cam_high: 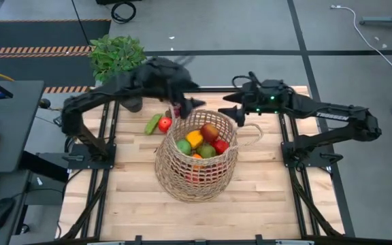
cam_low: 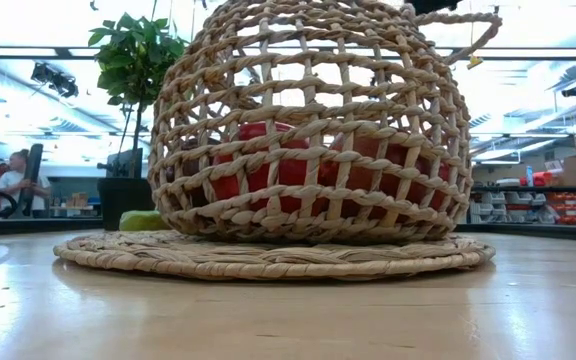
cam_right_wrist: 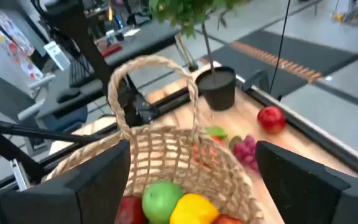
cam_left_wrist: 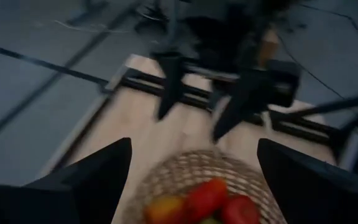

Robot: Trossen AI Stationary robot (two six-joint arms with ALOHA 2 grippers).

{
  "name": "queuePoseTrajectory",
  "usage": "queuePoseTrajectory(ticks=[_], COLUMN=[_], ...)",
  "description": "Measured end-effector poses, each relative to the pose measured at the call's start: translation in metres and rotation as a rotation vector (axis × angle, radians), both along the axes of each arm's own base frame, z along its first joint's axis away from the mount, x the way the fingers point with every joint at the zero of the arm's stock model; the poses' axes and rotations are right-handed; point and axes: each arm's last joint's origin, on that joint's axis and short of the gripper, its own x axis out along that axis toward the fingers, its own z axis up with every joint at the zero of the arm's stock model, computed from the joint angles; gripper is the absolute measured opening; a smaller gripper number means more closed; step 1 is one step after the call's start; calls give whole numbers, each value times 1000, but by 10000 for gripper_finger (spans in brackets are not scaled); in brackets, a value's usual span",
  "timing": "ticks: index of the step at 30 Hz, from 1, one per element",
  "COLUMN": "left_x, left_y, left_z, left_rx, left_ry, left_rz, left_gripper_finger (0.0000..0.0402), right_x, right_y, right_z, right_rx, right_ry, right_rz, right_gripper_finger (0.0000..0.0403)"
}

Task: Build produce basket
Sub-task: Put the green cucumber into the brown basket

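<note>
You are looking at a large round basket (cam_high: 197,163) of tan open-weave wicker, sitting near the middle of the wooden table (cam_high: 264,190). From the low camera it is standing on a flat woven mat (cam_low: 268,255), and one thin loop handle (cam_high: 254,134) is sticking out toward the right arm's side. The produce (cam_high: 201,141) is lying piled inside: red pieces, an orange-yellow one and green ones are showing through the mouth, and red shapes are showing through the weave low down.

Outside the basket, a red apple (cam_high: 165,124) and a green piece (cam_high: 154,124) are lying just beside its far-left rim, and purple grapes (cam_right_wrist: 246,150) are lying near them. A potted plant (cam_high: 116,58) is standing at the table's far-left corner.

The left gripper (cam_high: 188,109) is hovering above the basket's far rim with its fingers spread wide and nothing between them. The right gripper (cam_high: 231,107) is hanging just past the far-right rim, fingers apart and empty.

The left arm is blurring in the overhead picture, so its fingertips are hard to pick out. The basket's top is getting cut off in the low view, and which fruit each lower piece is, you cannot tell.
</note>
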Motion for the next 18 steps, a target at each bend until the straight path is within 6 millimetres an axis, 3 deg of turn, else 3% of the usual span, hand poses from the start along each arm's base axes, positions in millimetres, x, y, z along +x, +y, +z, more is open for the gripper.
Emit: queuePoseTrajectory(ticks=[4,9,13,18], left_x=[-32,-72,-94,-117], left_y=[-3,-24,-40,-64], left_z=[16,26,8,-30], left_rx=[45,97,48,-63], left_ry=[12,43,84,138], left_rz=[98,163,183,193], left_gripper_finger=[353,338,324,309], right_x=[-15,-34,-48,-57], right_y=[4,11,15,17], right_z=[12,25,29,33], right_rx=[-3,-71,-126,-162], right_ry=[-55,-98,-90,-90], right_rz=[-4,-22,-125,-187], right_gripper_finger=[349,349,349,349])
